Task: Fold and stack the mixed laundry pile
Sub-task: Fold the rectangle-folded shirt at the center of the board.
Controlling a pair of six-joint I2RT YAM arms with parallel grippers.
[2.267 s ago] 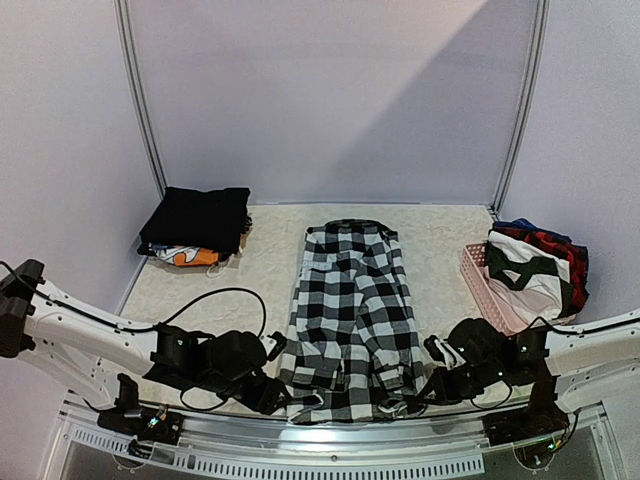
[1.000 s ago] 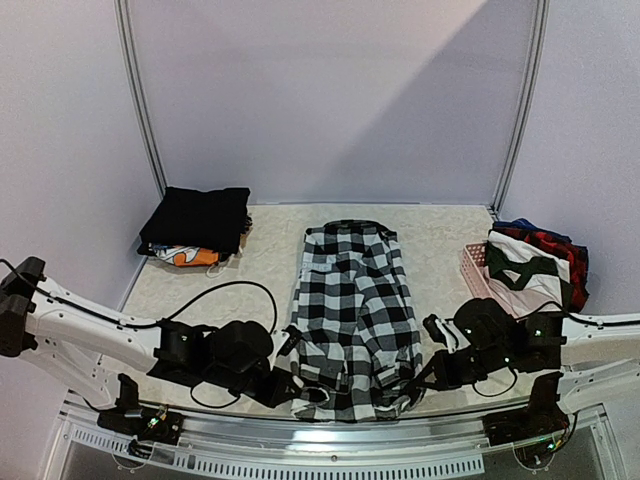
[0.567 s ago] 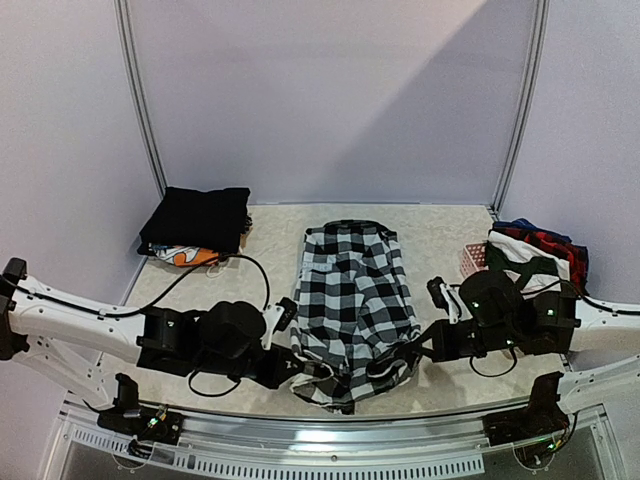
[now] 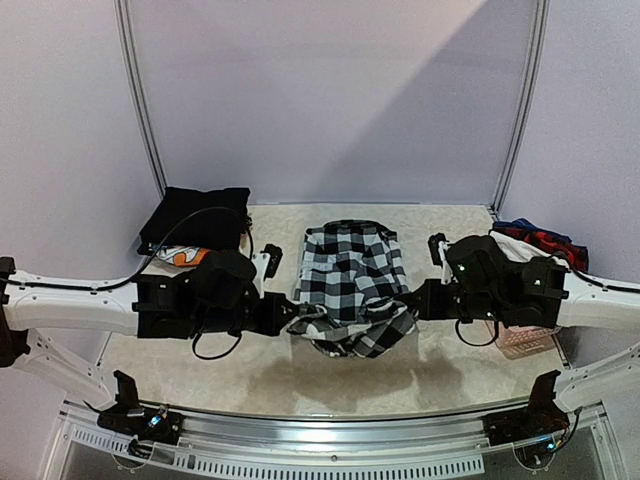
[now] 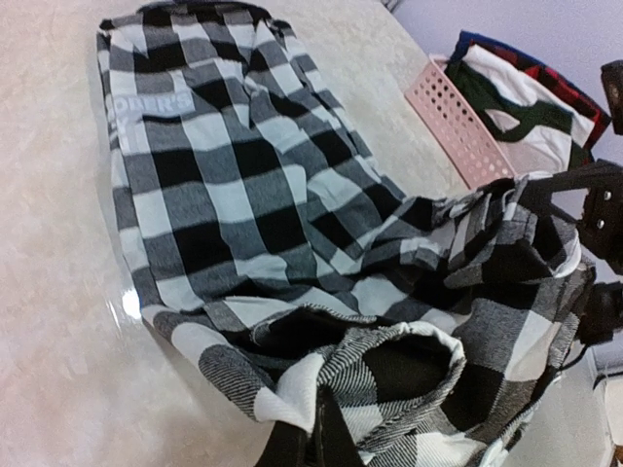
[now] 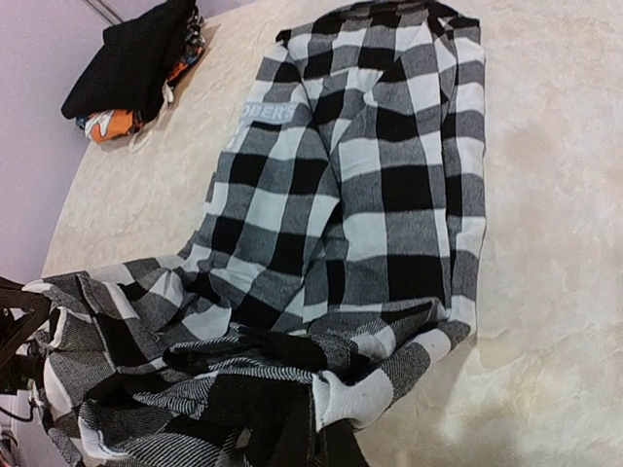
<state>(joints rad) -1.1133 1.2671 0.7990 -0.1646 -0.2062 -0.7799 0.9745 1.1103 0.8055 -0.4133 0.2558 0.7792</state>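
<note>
Near edge: a bare strip of the surface (image 4: 330, 385) runs the full width in front of both arms, with only the shadow of the raised cloth on it.
Left fingers (image 4: 284, 316): clamped together on the near left corner of the checked garment (image 4: 350, 270); the left wrist view shows the hem bunched right at them.
Right fingers (image 4: 417, 300): clamped on the near right corner of the same hem, level with the left pair and well apart from it.
Checked garment: in the middle of the surface. Its near part is off the surface, slung between the two pairs of fingers and sagging in crumpled folds. The far part lies flat, with its side edges fairly straight.
Left side: open surface between the garment's left edge and the stack in the far left corner.
Right side: a narrower bare lane between the garment's right edge and the pink basket (image 5: 453, 126).
Far left: a folded black garment (image 4: 195, 218) lies on an orange-and-white printed piece (image 4: 180, 257), close to the wall post.
Far right: the basket stands at the right edge, heaped with a white-and-green piece (image 5: 521, 117) and a red and navy plaid piece (image 4: 535, 238); the right arm covers part of it from above.
Far edge: a bare band separates the garment's far end from the back wall.
</note>
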